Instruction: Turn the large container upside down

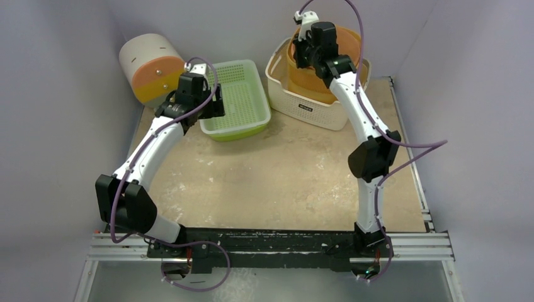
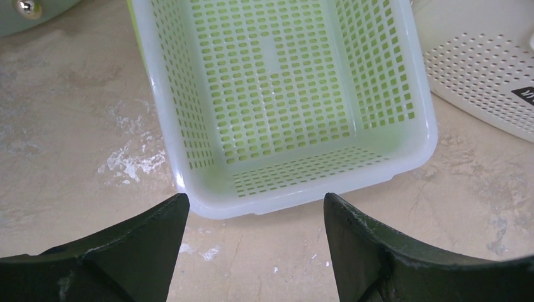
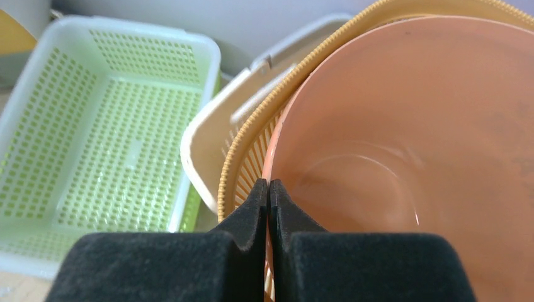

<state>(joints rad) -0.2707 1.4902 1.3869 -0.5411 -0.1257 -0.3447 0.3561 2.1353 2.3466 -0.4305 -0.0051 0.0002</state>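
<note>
The large cream perforated container [image 1: 313, 111] stands upright at the back right. It holds a yellow woven basket [image 3: 247, 142] with an orange bowl [image 3: 409, 126] nested inside; the bowl also shows in the top view [image 1: 315, 80]. My right gripper [image 3: 269, 187] is shut on the left rim of the orange bowl, one finger inside and one outside; in the top view it [image 1: 302, 55] is over the container's left side. My left gripper [image 2: 255, 197] is open and empty, high over the table at the near edge of a green basket [image 2: 277, 94].
The green perforated basket [image 1: 238, 100] sits upright just left of the cream container [image 2: 491, 69]. A white cylinder with an orange face [image 1: 151, 66] lies at the back left corner. Walls close in on the left, back and right.
</note>
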